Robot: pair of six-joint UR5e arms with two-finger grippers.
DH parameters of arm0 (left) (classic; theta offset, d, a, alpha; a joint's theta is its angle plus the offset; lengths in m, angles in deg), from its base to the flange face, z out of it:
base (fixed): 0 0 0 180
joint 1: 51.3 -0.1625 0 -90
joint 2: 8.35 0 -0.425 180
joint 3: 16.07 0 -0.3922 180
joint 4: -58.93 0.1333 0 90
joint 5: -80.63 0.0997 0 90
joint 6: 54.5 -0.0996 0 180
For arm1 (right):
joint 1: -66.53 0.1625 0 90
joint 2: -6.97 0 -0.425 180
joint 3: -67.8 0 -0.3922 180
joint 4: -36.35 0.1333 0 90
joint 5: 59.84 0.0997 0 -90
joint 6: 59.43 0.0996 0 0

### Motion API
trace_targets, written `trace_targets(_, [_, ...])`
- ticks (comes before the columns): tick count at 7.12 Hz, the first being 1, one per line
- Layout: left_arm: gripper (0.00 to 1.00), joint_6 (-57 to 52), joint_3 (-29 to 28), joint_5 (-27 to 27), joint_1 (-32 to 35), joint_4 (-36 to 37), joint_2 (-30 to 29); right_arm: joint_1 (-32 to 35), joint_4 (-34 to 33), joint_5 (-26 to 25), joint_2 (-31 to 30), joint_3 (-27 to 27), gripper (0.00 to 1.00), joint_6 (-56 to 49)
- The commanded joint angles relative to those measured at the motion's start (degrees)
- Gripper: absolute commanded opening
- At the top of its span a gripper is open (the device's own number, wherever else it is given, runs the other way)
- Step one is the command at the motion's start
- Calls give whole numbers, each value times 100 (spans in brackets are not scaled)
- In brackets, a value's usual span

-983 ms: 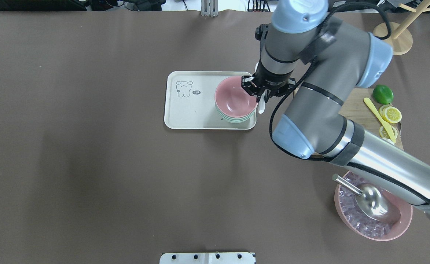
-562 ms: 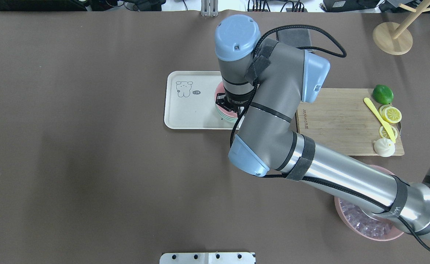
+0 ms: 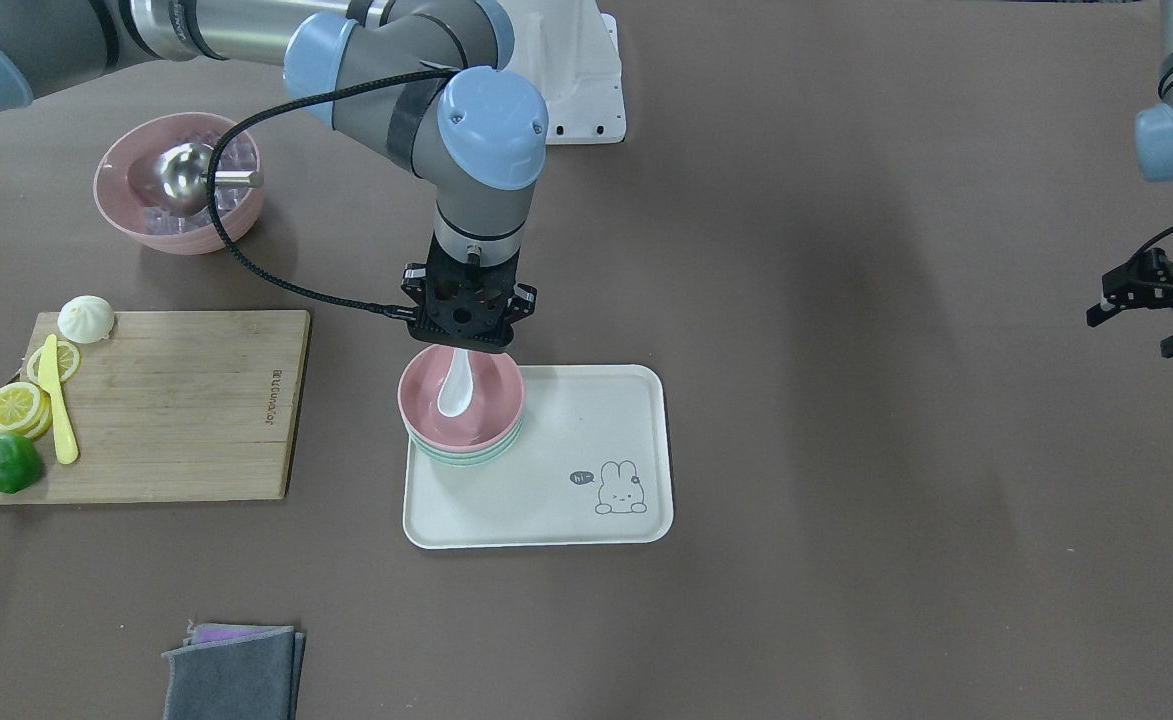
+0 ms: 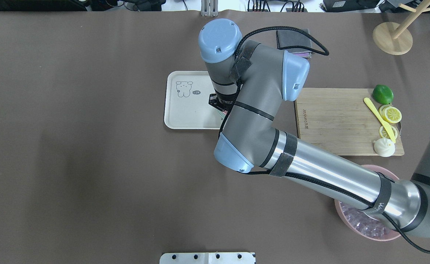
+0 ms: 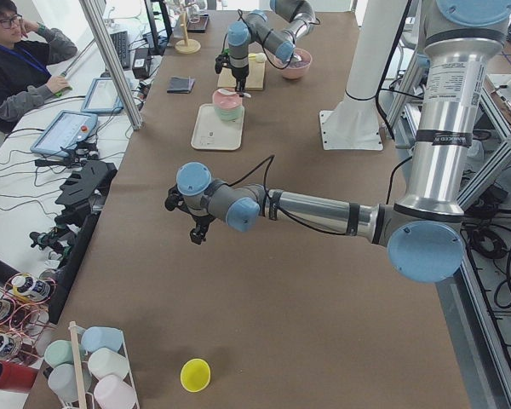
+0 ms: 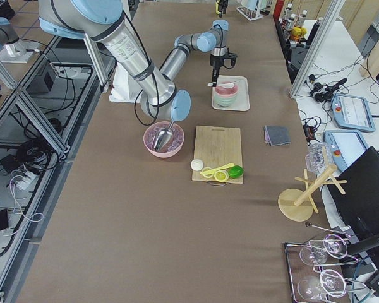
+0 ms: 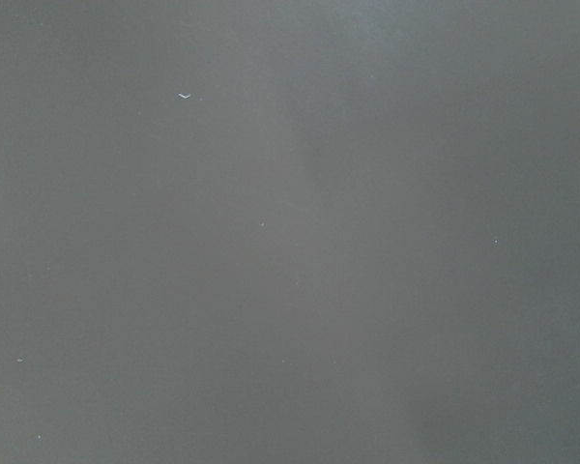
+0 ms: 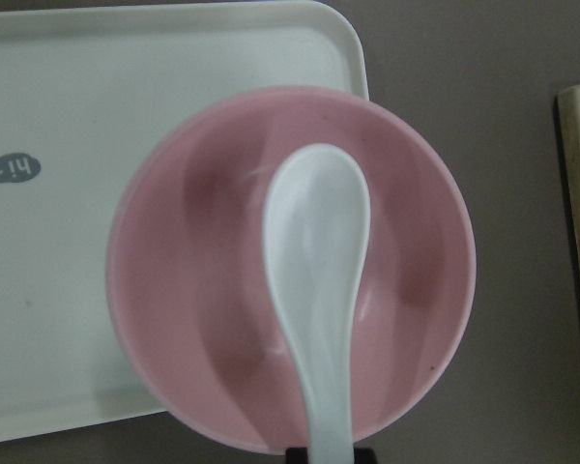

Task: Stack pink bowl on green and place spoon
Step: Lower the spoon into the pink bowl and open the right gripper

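Tray (image 3: 536, 500): speech bubble "hi" beside bunny drawing. Cutting board (image 3: 176, 420): engraving unreadable.

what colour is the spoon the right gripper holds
The spoon is plain white, clearest in the right wrist-mounted view.

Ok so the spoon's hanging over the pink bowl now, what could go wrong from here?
The right hand holds the spoon nearly level by its handle end; released so, it may topple over the rim of the pink bowl. The stack on the green bowl sits at the corner of the tray, so pressing down off-centre could tip or shove it.
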Motion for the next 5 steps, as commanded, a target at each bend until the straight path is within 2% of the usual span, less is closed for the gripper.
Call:
trace_targets(1, [99, -7, -27, 0, 0, 0, 0, -1, 13, -2, 15, 105, 10, -159])
trace_targets(5, [99, 2, -27, 0, 0, 0, 0, 8, 522, -186, 24, 378, 87, -309])
